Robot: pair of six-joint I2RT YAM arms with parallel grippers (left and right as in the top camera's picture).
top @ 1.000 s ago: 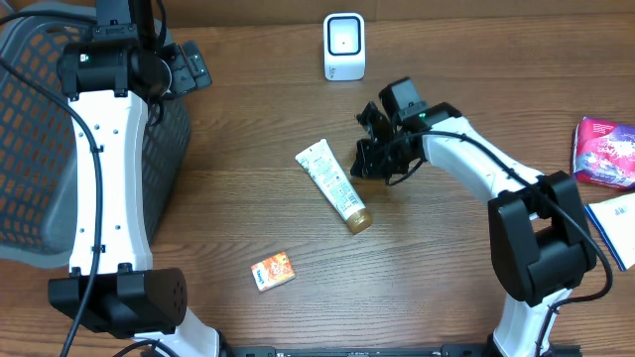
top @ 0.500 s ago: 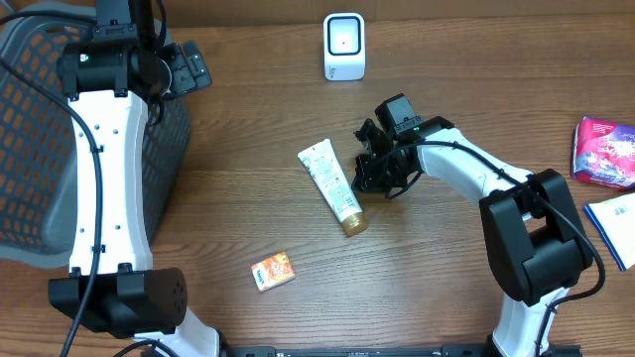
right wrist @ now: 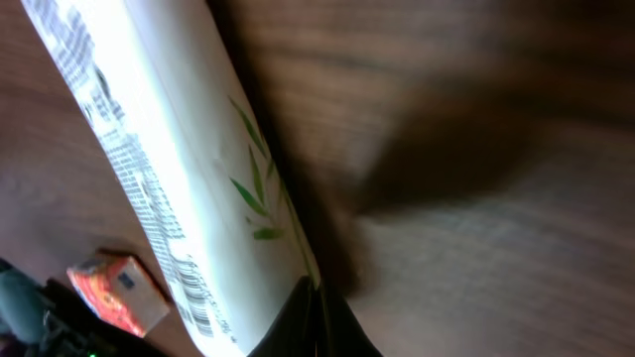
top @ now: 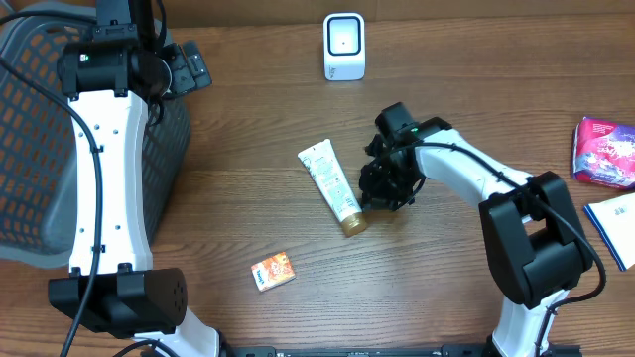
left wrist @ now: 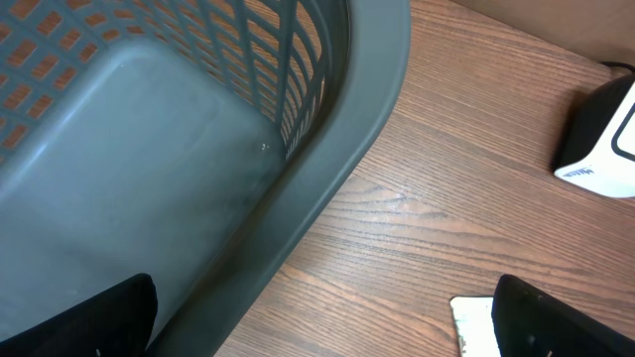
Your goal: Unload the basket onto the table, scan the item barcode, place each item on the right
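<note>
**Desk:** Where are we with the scan?

**Me:** Not far, I judge. Nearest to me, a small orange box (top: pixel 272 271) lies alone on the surface (top: pixel 198 228). Past it, mid-surface, the tube (top: pixel 332 185) lies flat with its gold cap toward me, and nothing holds it.

**Desk:** And your right claw?

**Me:** My right claw (right wrist: pixel 313 307) is pinched closed with nothing in it. Its tips are down at the tube's right side, near the cap. I cannot tell whether it actually touches the tube. On its wrist camera I think I make out a barcode (right wrist: pixel 193 302) in the tube's print, but it is blurred.

**Desk:** So the grasp is left to do?

**Me:** Yes. I have to open, take the tube, lift it and carry it to the scanner (top: pixel 344 47), which stands well apart at the far edge. Then I turn the bars toward its face. None of that shows as done.

**Desk:** The left side?

**Me:** My left claw (top: pixel 187 67) hangs spread wide and empty over the rim of the grey basket (top: pixel 40 149) at the far left.

**Desk:** The rest of the place?

**Me:** The surface is brown wood grain, with a purple packet (top: pixel 605 151) at the right edge. Beyond the far edge there is just a tan strip (top: pixel 248 12), and I cannot tell what it is.
</note>
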